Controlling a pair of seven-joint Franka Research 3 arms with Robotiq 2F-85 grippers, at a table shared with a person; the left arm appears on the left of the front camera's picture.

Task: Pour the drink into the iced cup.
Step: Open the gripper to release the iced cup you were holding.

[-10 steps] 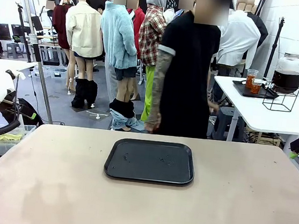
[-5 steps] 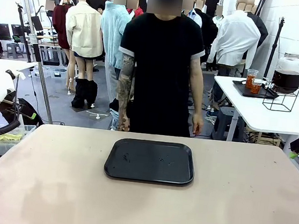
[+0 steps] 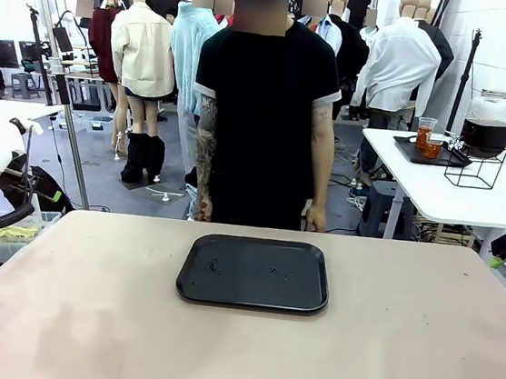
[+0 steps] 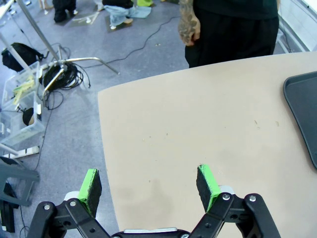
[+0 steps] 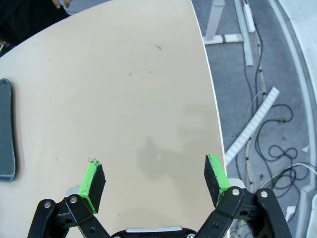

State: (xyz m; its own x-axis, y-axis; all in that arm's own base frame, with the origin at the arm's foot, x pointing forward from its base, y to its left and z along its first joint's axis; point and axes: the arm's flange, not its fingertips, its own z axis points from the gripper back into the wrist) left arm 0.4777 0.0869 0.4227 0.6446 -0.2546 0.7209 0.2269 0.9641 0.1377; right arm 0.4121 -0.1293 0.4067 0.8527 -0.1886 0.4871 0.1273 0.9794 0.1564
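Our left gripper [image 4: 148, 183] and right gripper [image 5: 154, 179] gape wide, empty; reaching the bare tray [image 3: 254, 272] now would probably accomplish nothing.

Black tray [image 3: 254, 272] sits mid-frame on a pale beige table [image 3: 399, 353], plain, a few faint marks. Behind it, a person [image 3: 264, 108] in a black T-shirt with light-trimmed sleeves and a dark tattoo pattern down one arm. Upper right, a white side table [image 3: 445, 189] carrying orange-red drinks [image 3: 428, 139] on another black tray. Bright green pads [image 4: 208, 181] on black fingers at the bottom edge.
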